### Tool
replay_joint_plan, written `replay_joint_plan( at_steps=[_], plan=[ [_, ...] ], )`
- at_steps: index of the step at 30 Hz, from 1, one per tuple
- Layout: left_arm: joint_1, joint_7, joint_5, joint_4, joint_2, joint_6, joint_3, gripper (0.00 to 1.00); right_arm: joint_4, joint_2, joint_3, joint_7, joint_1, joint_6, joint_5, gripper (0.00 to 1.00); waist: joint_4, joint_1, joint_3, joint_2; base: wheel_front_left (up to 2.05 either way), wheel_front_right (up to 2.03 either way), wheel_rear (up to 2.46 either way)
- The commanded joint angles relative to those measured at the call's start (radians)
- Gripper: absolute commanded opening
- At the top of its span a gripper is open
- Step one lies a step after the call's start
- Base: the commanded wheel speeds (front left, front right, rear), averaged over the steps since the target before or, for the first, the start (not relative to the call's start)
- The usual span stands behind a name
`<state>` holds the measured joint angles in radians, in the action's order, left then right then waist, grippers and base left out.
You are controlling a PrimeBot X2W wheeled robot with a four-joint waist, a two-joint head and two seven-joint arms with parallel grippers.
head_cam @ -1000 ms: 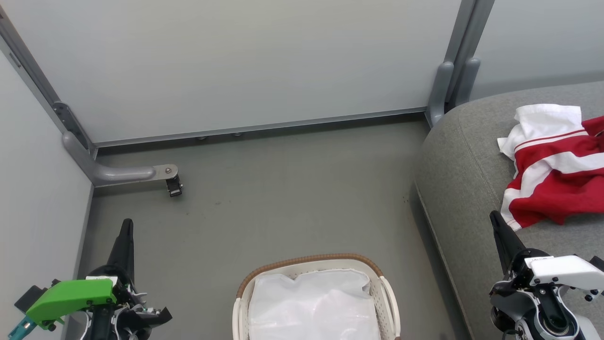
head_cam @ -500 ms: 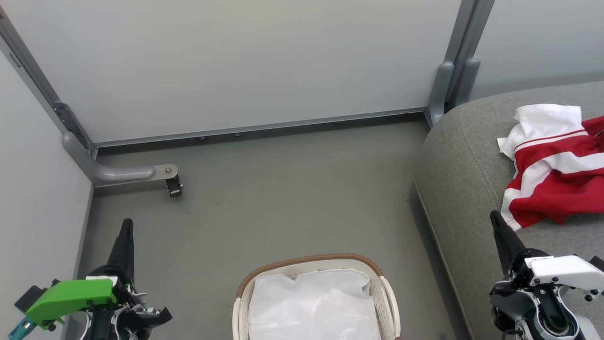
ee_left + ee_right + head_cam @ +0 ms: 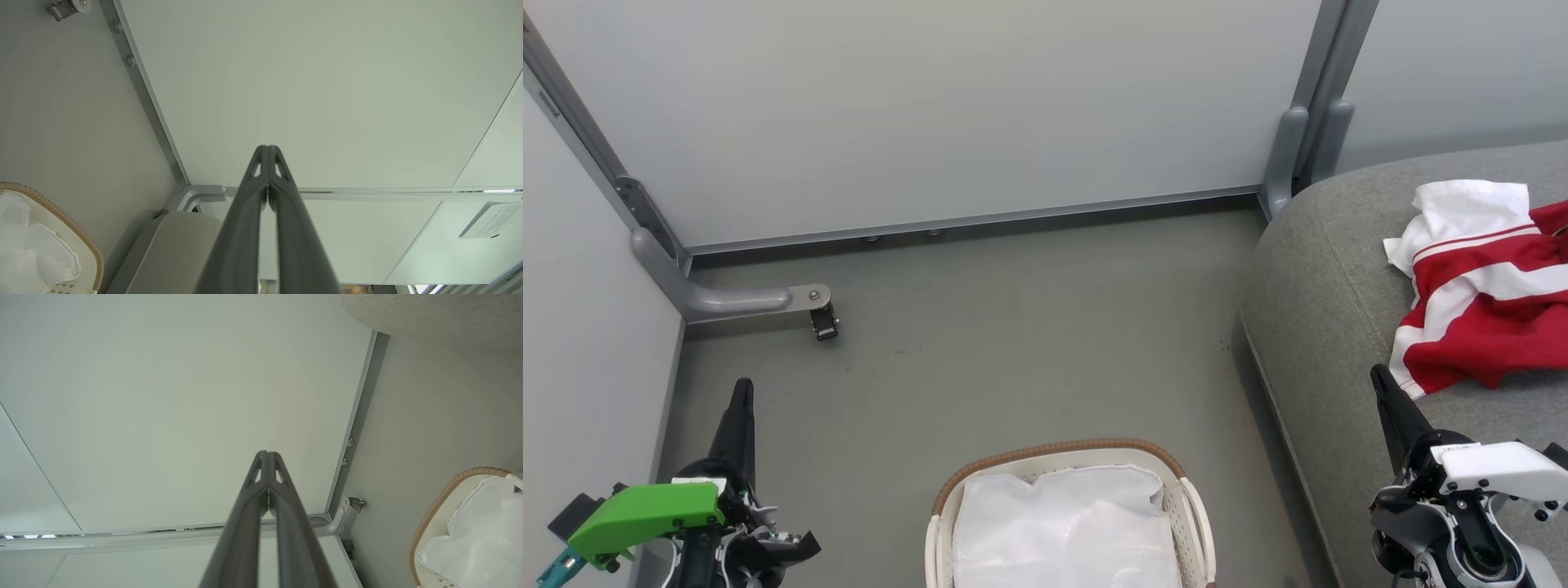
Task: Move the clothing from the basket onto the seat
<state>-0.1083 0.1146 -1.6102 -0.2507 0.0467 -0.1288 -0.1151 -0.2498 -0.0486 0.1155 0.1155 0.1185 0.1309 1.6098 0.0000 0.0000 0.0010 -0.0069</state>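
Pincers both clenched, holding nothing. Left pincer point(image 3: 741, 392) sits low left above floor point(image 3: 1013, 343). Right pincer point(image 3: 1380, 380) is low right over seat point(image 3: 1323, 310), tip just beside clothing point(image 3: 1486, 327); contact unclear. Clothing, red and white, lies crumpled on seat, well apart from basket point(image 3: 1054, 449). Basket on floor between the arms, holds white plastic sheet point(image 3: 1062, 531).

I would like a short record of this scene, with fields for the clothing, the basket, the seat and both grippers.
seat: large grey woven-fabric sofa cushion, at the head view's right
basket: oval white plastic laundry basket, brown woven rim, on the floor
basket contents: thin translucent white plastic sheet; no red fabric visible
clothing: soft red-and-white fabric garment, crumpled on the seat
left gripper: shut, empty
right gripper: shut, empty
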Motion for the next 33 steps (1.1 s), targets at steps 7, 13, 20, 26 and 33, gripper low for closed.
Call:
replay_joint_plan(
  at_steps=[7,13,20,26,33],
  plan=[
    [-0.012,0.004,-0.003,0.003,0.007,-0.005,-0.002,0.00,0.003,-0.003,0.001,0.002,-0.009,0.000,0.004,0.00,0.000,0.0000,0.000,0.0069,0.00,0.00,0.00],
    [-0.012,0.004,-0.003,0.003,0.007,-0.005,-0.002,0.00,0.003,-0.003,0.001,0.002,-0.009,0.000,0.004,0.00,0.000,0.0000,0.000,0.0069,0.00,0.00,0.00],
    [-0.012,0.004,-0.003,0.003,0.007,-0.005,-0.002,0.00,0.003,-0.003,0.001,0.002,-0.009,0.000,0.004,0.00,0.000,0.0000,0.000,0.0069,0.00,0.00,0.00],
    [-0.012,0.004,-0.003,0.003,0.007,-0.005,-0.002,0.00,0.003,-0.003,0.001,0.002,-0.009,0.000,0.004,0.00,0.000,0.0000,0.000,0.0069,0.00,0.00,0.00],
    [-0.012,0.004,-0.003,0.003,0.007,-0.005,-0.002,0.00,0.003,-0.003,0.001,0.002,-0.009,0.000,0.004,0.00,0.000,0.0000,0.000,0.0069,0.00,0.00,0.00]
  ],
)
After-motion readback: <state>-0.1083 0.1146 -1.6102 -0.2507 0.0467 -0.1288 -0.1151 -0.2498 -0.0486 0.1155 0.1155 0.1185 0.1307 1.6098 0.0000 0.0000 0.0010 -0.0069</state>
